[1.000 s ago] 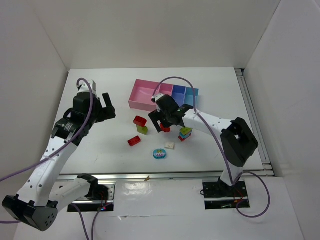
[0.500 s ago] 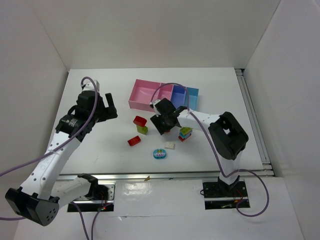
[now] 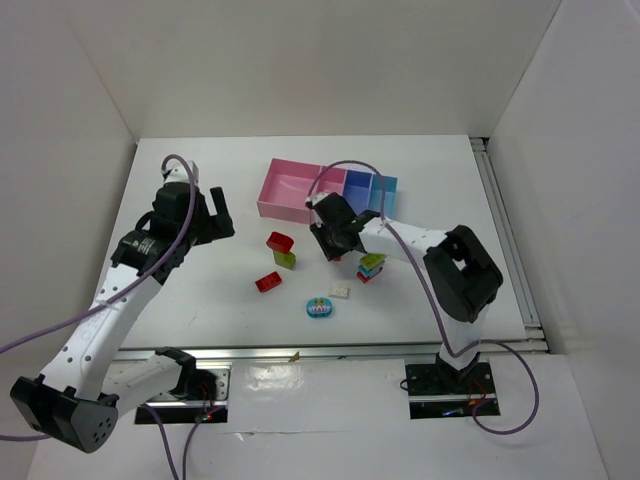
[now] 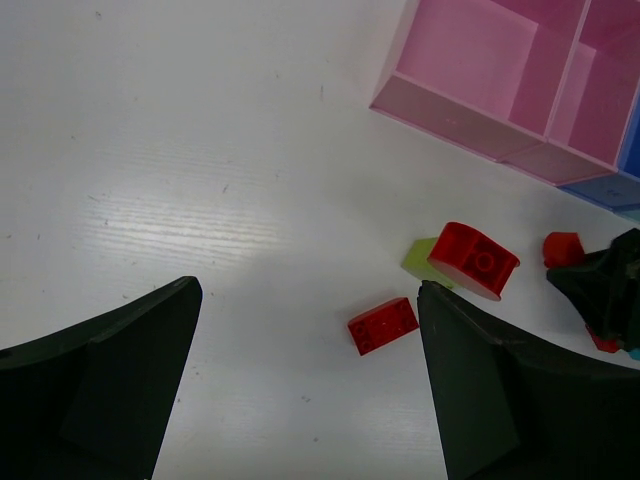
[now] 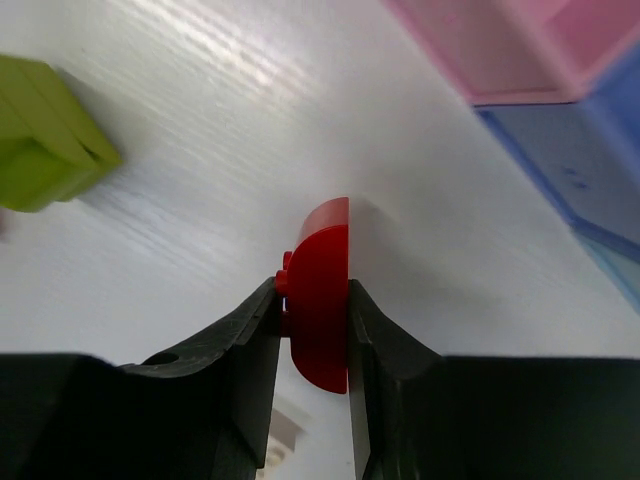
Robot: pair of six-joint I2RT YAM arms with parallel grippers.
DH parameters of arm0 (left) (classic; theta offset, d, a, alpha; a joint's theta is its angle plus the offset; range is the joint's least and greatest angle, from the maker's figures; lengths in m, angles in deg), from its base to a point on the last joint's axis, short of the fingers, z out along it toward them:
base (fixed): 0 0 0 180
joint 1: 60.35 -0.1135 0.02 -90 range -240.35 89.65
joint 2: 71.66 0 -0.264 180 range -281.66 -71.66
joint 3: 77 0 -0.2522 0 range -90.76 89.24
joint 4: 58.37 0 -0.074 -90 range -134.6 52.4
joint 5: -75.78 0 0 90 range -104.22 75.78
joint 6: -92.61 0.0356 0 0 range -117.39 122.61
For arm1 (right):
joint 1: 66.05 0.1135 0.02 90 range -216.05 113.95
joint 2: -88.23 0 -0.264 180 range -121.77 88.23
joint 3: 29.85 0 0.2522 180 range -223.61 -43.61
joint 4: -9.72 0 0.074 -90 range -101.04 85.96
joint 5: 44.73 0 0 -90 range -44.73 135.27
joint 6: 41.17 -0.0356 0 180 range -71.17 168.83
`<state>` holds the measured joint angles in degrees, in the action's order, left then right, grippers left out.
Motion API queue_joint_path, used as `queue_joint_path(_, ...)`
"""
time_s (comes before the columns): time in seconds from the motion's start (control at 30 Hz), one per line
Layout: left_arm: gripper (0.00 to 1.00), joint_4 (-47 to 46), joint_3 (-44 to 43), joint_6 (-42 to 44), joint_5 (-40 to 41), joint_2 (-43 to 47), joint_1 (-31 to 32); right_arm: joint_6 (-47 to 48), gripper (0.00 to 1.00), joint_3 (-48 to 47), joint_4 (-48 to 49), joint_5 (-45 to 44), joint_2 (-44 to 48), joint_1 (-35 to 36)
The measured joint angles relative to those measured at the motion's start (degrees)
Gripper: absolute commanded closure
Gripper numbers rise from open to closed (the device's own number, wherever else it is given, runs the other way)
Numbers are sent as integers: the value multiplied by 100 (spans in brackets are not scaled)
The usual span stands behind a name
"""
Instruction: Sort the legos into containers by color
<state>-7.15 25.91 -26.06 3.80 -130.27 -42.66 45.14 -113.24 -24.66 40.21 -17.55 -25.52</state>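
Right gripper (image 5: 312, 295) clamped on one red lego (image 5: 322, 245), left gripper (image 4: 305, 290) wide open, empty, four containers (image 3: 284, 209)

light: bright, even, from above | shadows: soft and faint on the white table (image 3: 230, 310), darkest close under the arms | glare: streaked pale sheen on the table in both wrist views | focus: overhead view sharp; right wrist view crisp on the red brick (image 5: 322, 290), while green brick (image 5: 45, 135) and pink bin (image 5: 500, 40) are soft-edged near the frame's corners
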Motion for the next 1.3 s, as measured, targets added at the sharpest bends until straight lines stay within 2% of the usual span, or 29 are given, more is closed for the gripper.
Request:
queue_joint_path(0.13,0,2,0,-20,133,31,0,-262,80,2,15,-291,750,-94)
queue_joint_path(0.3,0,9,0,-28,219,52,0,-671,80,-142,118,-599,1486,-535)
queue_joint_path(0.6,0,15,0,-26,-74,-142,0,-1530,80,-234,219,-909,1482,-1510)
queue_joint_path(0.83,0,57,-7,-28,-446,-361,0,-1764,77,-452,313,-929,866,-1998)
queue_joint_path(0.9,0,140,-35,-28,-560,-538,0,-1775,74,-522,317,-940,697,-2031)
queue_joint_path(1.0,0,243,-76,-94,-702,-811,0,-1773,62,-614,308,-953,535,-2070)
queue_joint_path(1.07,0,304,-76,-188,-761,-872,0,-1777,46,-737,306,-955,420,-2100)
queue_joint_path(1.1,0,326,-76,-212,-785,-874,0,-1775,34,-811,306,-955,358,-2122)
queue_joint_path(1.17,0,332,-79,-291,-837,-868,0,-1751,29,-951,299,-960,264,-2166)
queue_joint_path(1.3,1,337,-79,-328,-935,-870,0,-1705,29,-1075,297,-964,245,-2194)
